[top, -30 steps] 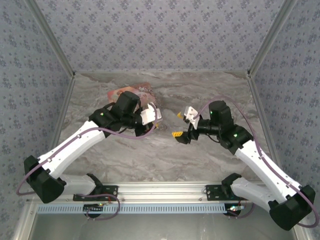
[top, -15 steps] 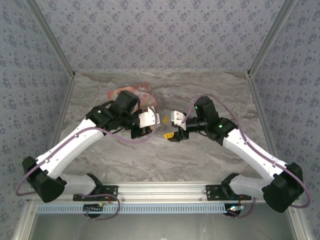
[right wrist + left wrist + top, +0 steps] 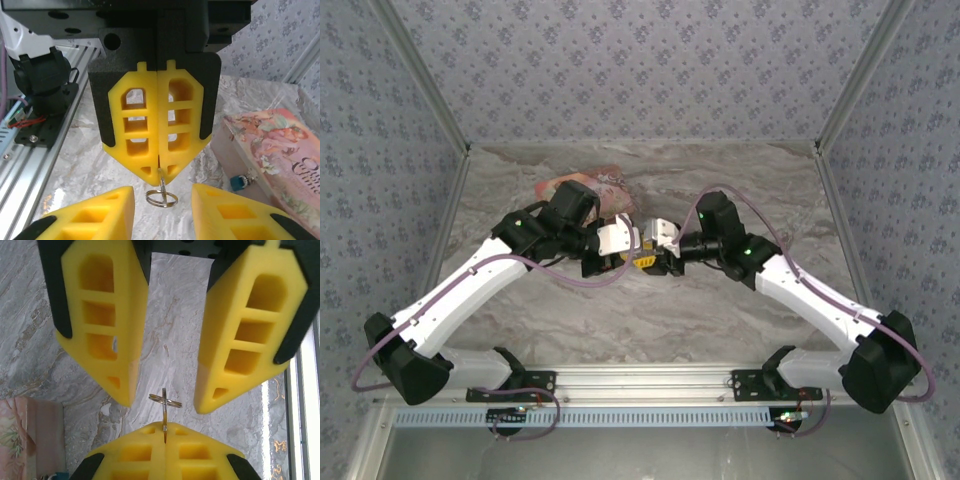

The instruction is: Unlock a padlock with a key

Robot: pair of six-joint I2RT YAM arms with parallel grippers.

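- Left gripper (image 3: 159, 173): clamped tight on key (image 3: 164, 418), ring (image 3: 161, 198) protruding past its tips.
- Right gripper (image 3: 162, 406): jaws partly open, one finger on either side of ring, not touching it.
- Padlock (image 3: 238, 183): hanging from clasp on pink box's side, apart from both grippers.

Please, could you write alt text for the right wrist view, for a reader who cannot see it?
The left gripper, shut, pinches a key whose ring sits between the open fingers of the right gripper. To the right, a blue padlock hangs from the clasp on the side of a pink box.
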